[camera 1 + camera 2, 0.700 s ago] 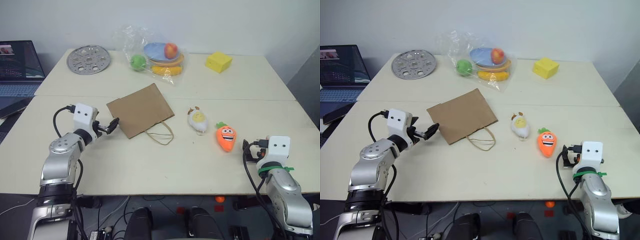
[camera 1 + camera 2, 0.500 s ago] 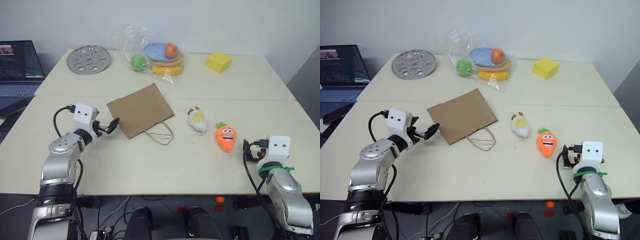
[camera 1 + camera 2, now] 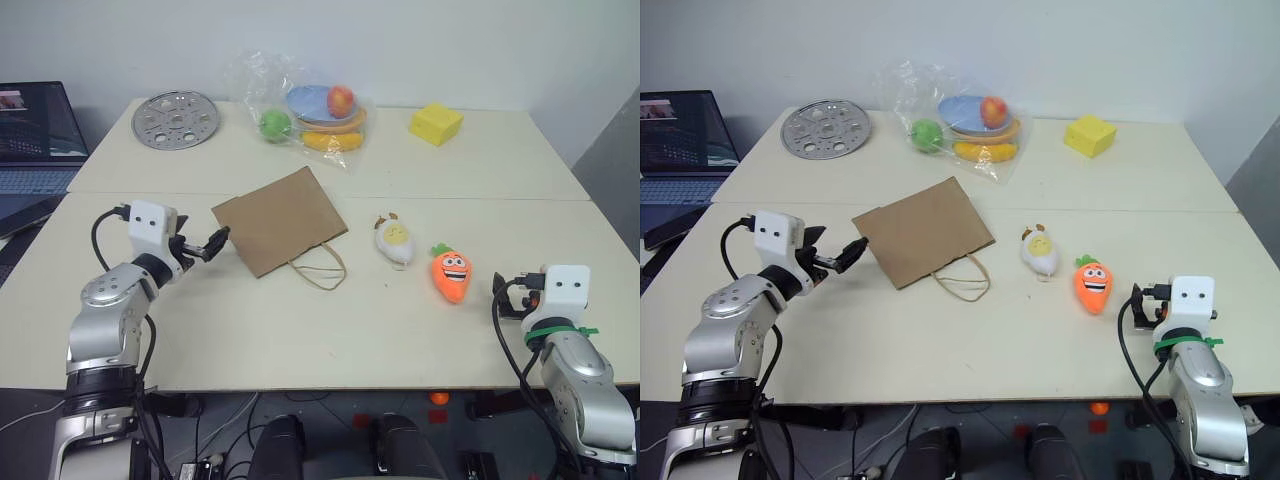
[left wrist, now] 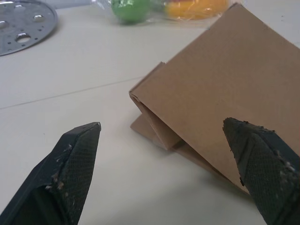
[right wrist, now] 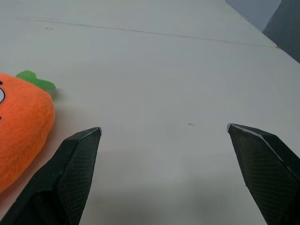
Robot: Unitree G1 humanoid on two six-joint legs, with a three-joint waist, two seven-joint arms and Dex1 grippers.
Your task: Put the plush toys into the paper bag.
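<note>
The left gripper (image 3: 204, 245), fingers spread and empty, sits just left of the flat paper bag (image 3: 281, 219) at frame centre; the carrot toy (image 3: 452, 274) lies nearer the spread right gripper (image 5: 168, 178)

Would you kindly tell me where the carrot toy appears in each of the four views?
Left eye view: carrot toy right of centre on the table.
Right eye view: carrot toy right of centre, likewise.
Left wrist view: not in it.
Right wrist view: carrot toy at the left edge, cut off.
Shared landmark: the white toy beside it in both eye views.
</note>
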